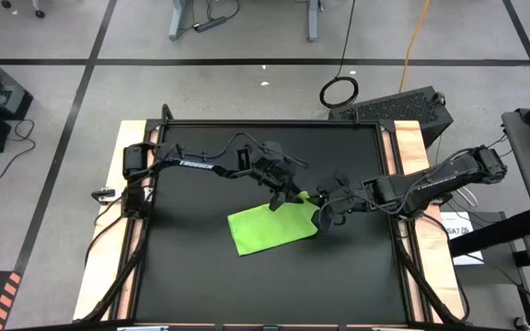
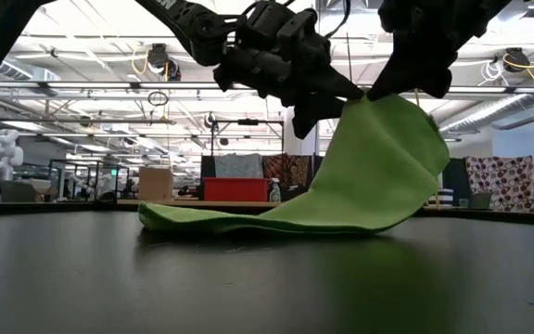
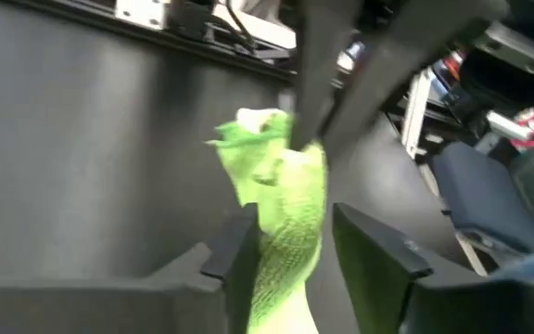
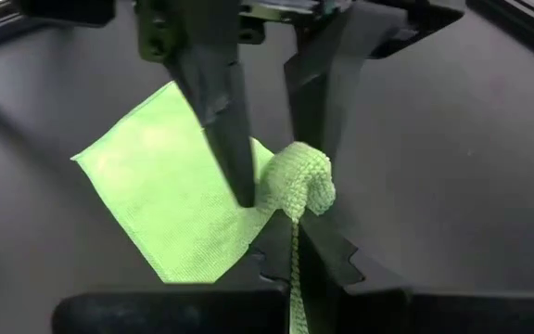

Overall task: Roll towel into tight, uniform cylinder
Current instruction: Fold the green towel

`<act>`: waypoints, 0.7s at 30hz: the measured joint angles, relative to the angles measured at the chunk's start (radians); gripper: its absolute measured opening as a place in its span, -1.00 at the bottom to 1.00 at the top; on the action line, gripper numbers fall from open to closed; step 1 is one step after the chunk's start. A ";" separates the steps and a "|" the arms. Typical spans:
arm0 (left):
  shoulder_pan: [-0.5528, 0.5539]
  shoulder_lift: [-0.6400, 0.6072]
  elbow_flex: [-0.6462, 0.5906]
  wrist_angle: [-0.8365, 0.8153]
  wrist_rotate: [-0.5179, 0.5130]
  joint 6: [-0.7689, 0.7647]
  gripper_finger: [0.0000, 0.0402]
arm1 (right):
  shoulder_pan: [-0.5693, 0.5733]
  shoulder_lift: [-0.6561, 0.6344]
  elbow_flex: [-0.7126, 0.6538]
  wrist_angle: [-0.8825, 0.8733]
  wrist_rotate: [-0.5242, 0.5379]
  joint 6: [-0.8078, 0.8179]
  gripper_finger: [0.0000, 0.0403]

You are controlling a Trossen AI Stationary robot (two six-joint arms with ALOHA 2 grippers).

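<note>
Two grippers meet over the worktop's middle: right gripper [image 4: 290, 243] pinches the towel [image 1: 270, 229] corner aloft; left gripper [image 3: 286, 250], fingers spread, straddles the same fold.

Reaching in from opposite sides of the table, both arms meeting near its middle. Left gripper [image 1: 284, 195] tilting down off the table, fingers [image 3: 235, 246] parted and straddling a raised corner of the towel [image 1: 267, 228]. Right gripper [image 1: 321, 217] pressing its jaws together on the same lifted corner, wrist stretched out low toward the left arm.
</note>
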 joint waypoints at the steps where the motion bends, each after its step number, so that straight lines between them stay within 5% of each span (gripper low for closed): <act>1: -0.001 0.000 0.000 0.000 0.009 0.006 -0.37 | 0.000 0.000 0.000 0.000 -0.007 0.000 -1.00; 12: -0.008 0.004 0.045 -0.005 0.080 0.047 -0.94 | 0.000 -0.002 0.001 0.006 -0.077 0.004 -1.00; 17: -0.010 0.006 0.078 -0.032 0.089 0.049 -0.96 | 0.000 -0.010 0.002 0.006 -0.095 0.004 -0.98; 21: -0.010 0.001 0.124 -0.115 0.100 0.083 -0.98 | 0.010 -0.034 0.001 -0.020 -0.102 0.001 -0.79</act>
